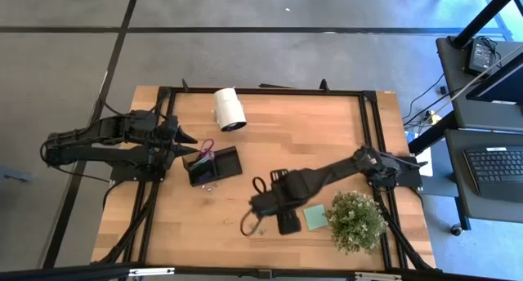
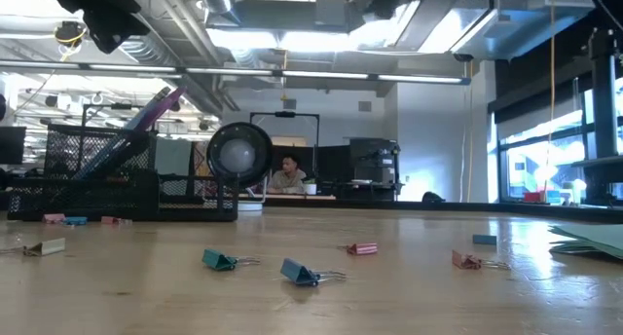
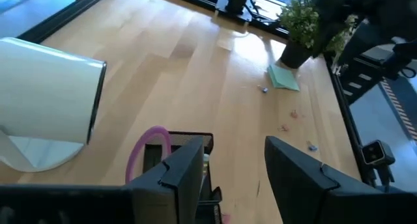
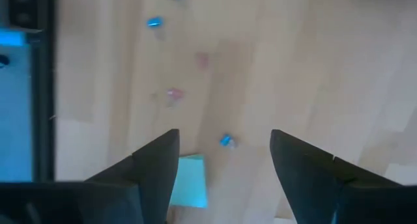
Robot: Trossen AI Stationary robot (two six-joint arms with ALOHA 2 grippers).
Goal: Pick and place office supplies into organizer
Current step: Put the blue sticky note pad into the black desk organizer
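The black mesh organizer (image 1: 221,164) stands left of the table's middle. Purple-handled scissors (image 2: 156,111) stick up out of it, leaning on its wall. My left gripper (image 1: 193,144) hangs open just left of the organizer, with nothing between its fingers (image 3: 225,178). My right gripper (image 1: 265,220) points down, open, above the near middle of the table, holding nothing (image 4: 221,165). Below it lie a blue clip (image 4: 226,140) and the light green sticky-note pad (image 1: 315,217). Several small clips (image 2: 300,272) lie scattered flat on the wood.
A white cylindrical device stands on its base at the far edge, behind the organizer. A bushy potted plant (image 1: 356,220) stands at the near right, beside the pad. Black frame rails (image 1: 372,126) run along the table's sides.
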